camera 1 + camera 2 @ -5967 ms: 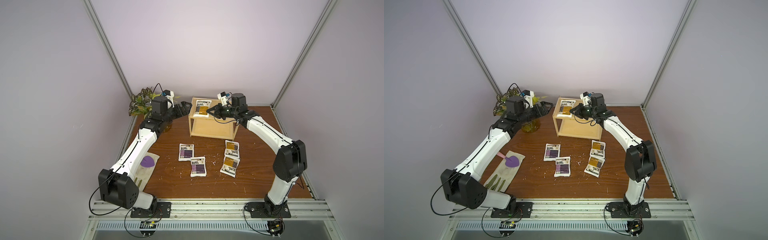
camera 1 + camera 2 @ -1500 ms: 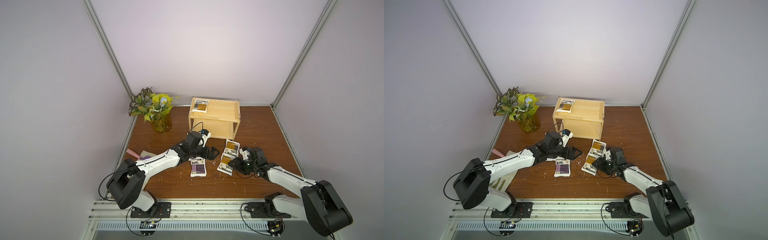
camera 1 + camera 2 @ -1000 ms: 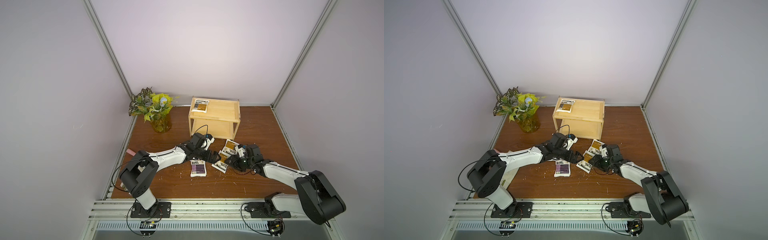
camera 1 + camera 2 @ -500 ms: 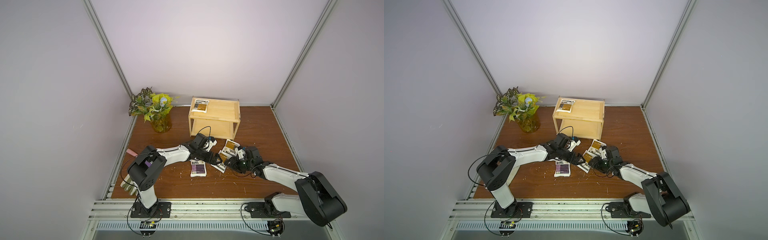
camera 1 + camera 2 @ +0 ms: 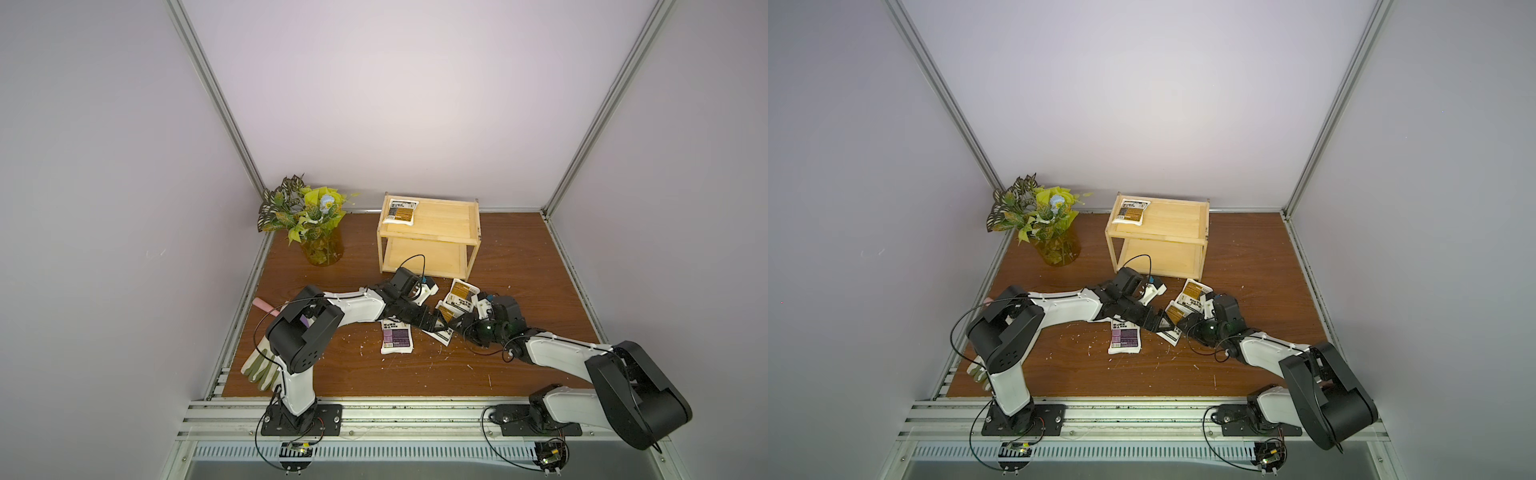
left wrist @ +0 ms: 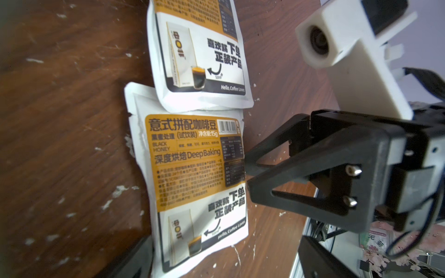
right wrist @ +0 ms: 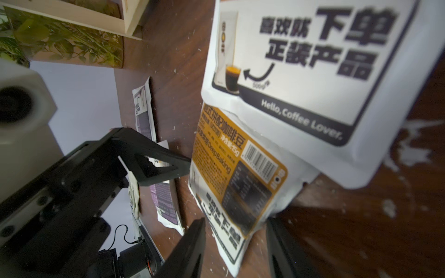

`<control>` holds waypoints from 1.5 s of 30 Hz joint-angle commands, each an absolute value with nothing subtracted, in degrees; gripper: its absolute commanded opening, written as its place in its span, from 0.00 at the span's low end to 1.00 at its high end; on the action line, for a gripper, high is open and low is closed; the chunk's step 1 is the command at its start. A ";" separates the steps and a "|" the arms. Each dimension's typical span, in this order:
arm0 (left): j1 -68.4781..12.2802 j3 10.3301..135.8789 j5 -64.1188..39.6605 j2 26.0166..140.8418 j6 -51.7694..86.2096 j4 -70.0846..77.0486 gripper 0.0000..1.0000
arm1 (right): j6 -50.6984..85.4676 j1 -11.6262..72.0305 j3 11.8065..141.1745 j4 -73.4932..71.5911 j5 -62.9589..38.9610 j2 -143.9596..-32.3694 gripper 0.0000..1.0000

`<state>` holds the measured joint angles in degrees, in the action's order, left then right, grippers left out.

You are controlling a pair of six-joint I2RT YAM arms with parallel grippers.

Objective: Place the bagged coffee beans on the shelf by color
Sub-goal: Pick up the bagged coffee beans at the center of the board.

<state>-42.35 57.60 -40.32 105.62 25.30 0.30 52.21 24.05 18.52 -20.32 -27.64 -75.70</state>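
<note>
The pale wooden shelf (image 5: 430,239) (image 5: 1158,239) stands at the back, with one orange bagged coffee beans pouch (image 5: 401,212) on its top tier. Two more orange pouches lie overlapping in front of it: the farther (image 5: 460,294) and the nearer (image 5: 445,328) (image 6: 197,178) (image 7: 238,183). A purple pouch (image 5: 397,337) lies to the left, and another purple pouch (image 7: 142,113) shows in the right wrist view. My left gripper (image 5: 437,323) (image 6: 226,264) is open at the nearer orange pouch's left edge. My right gripper (image 5: 462,326) (image 7: 236,250) is half open and closing, fingers (image 7: 190,245) straddling that pouch's corner.
A vase of green leaves (image 5: 313,226) stands at the back left. A glove (image 5: 259,368) and a pink stick (image 5: 264,305) lie by the left edge. White crumbs dot the brown table (image 5: 519,257). Both arms stretch low across the front half.
Both arms came down from the shelf. Over the last second the left gripper slid right to the nearer orange pouch, which had already shifted left under the other, and the right gripper closed in on it.
</note>
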 commanded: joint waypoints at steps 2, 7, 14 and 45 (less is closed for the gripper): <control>-42.87 58.37 -43.80 106.42 25.81 1.81 0.98 | 53.85 24.52 16.89 -21.62 -28.27 -77.60 0.47; -42.89 58.10 -45.31 106.96 26.28 2.41 0.97 | 54.75 24.52 16.52 -24.55 -29.90 -79.09 0.45; -42.86 57.79 -45.53 106.79 26.28 2.55 0.97 | 54.13 24.52 16.22 -23.82 -30.72 -78.61 0.32; -35.77 65.48 -35.17 91.92 20.09 -10.48 1.00 | 50.71 24.52 17.52 -5.87 -31.34 -61.49 0.00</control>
